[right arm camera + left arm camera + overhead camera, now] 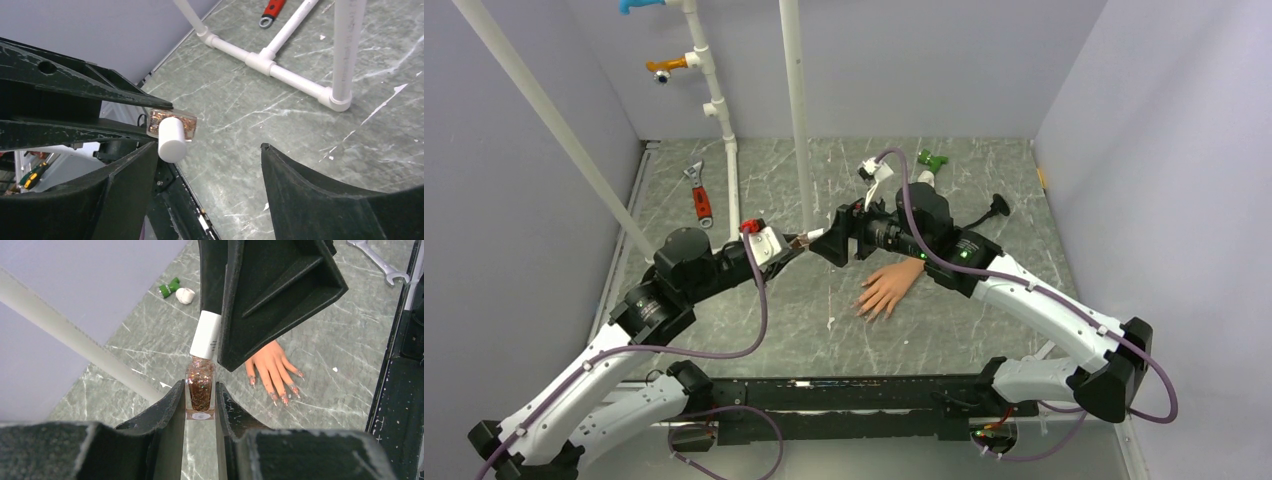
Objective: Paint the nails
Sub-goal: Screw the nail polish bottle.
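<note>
The peach mannequin hand (pixel 889 285) lies palm down mid-table, fingers pointing toward the arms' bases. Its nails (pixel 285 397) show glittery polish in the left wrist view. My left gripper (pixel 200 395) is shut on a small bottle of brown glitter polish (pixel 200 387) and holds it above the table. The bottle's white cap (pixel 206 335) points at my right gripper (pixel 209 146). That gripper is wide open, and the cap (pixel 172 139) sits close beside its left finger (pixel 130 175). The two grippers meet left of the hand (pixel 819 243).
A white PVC pipe frame (pixel 796 110) stands at the back. A red-handled wrench (pixel 699 195) lies at the back left. A green-and-white item (pixel 931 160) and a black item (pixel 997 205) lie at the back right.
</note>
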